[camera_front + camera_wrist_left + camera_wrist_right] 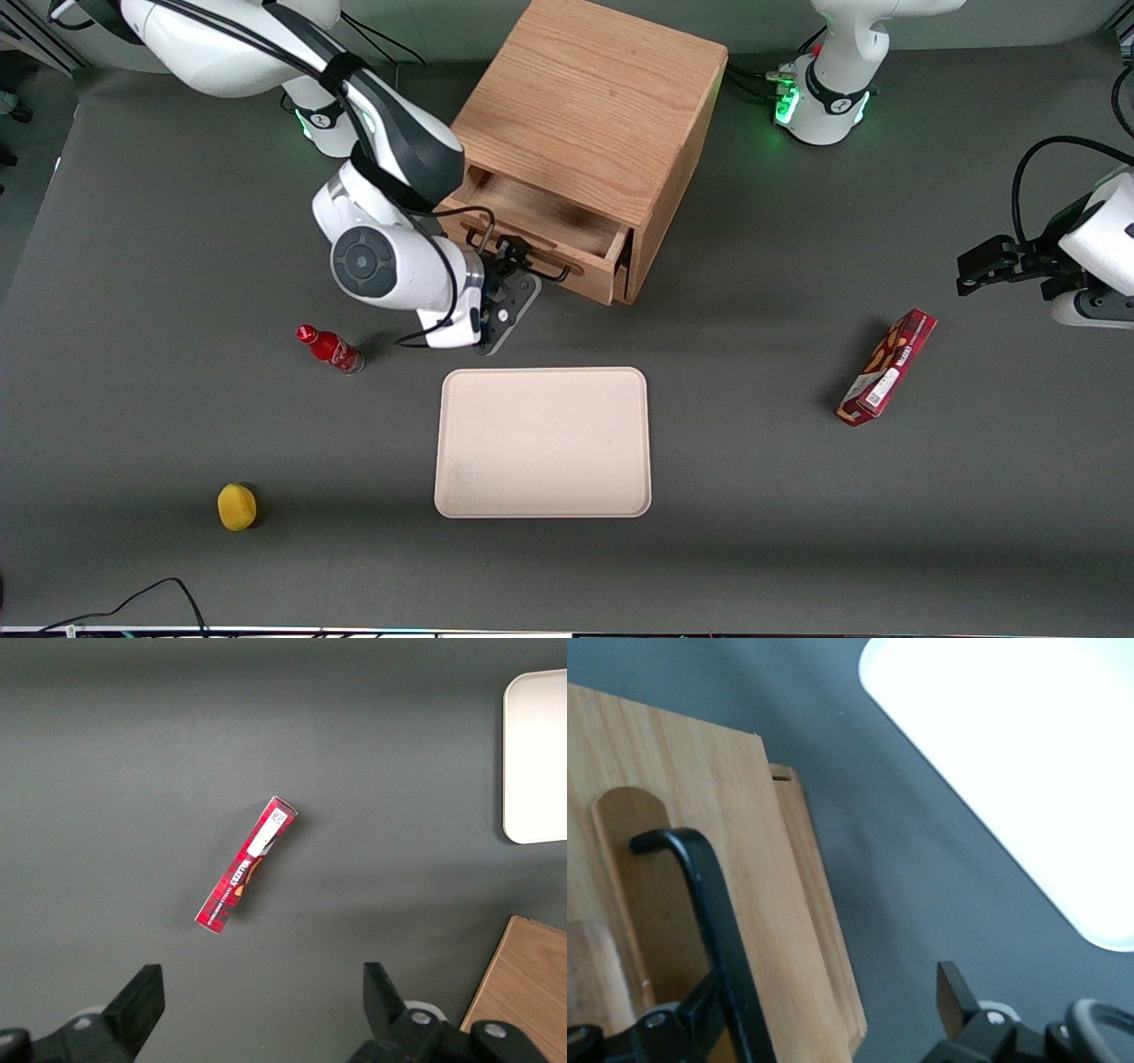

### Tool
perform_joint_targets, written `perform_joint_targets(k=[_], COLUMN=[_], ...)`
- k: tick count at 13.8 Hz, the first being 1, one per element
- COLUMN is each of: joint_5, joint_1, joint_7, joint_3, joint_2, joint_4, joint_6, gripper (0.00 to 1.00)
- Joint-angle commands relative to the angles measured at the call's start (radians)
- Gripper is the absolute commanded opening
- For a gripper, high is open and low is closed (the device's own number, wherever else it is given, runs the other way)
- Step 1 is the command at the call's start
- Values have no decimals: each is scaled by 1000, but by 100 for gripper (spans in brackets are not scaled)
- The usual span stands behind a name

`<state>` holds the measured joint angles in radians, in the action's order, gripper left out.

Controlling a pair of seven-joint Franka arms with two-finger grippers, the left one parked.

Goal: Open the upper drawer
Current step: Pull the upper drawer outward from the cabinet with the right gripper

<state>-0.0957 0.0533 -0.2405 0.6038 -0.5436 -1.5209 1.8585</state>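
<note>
The oak cabinet [594, 97] stands at the back of the table. Its upper drawer [545, 217] is pulled partly out, and its bare wooden inside shows. The drawer's front panel [682, 815] carries a thin black bar handle [554, 270], which also shows close up in the right wrist view [709, 895]. My right gripper [512, 266] is at the handle in front of the drawer. It is open [824, 992]: the fingers stand wide apart, with the bar between them right against one finger [691, 1014]. The lower drawer is hidden under the upper one in the front view.
A cream tray [542, 441] lies nearer the front camera than the cabinet. A red bottle [330, 348] lies beside the gripper. A yellow object [236, 506] sits toward the working arm's end. A red box [889, 366] lies toward the parked arm's end.
</note>
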Motion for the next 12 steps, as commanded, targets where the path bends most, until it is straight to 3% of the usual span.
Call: perform_joint_targets(k=[1, 5, 12], joint_5=[45, 103, 106], joint_1=[8, 8, 10], joint_7=[15, -26, -135], joint_3=[-33, -73, -150], joint_2=[-79, -143, -207], joint_4=[136, 221, 493], joint_6=[-64, -82, -243], gripper=[100, 100, 100])
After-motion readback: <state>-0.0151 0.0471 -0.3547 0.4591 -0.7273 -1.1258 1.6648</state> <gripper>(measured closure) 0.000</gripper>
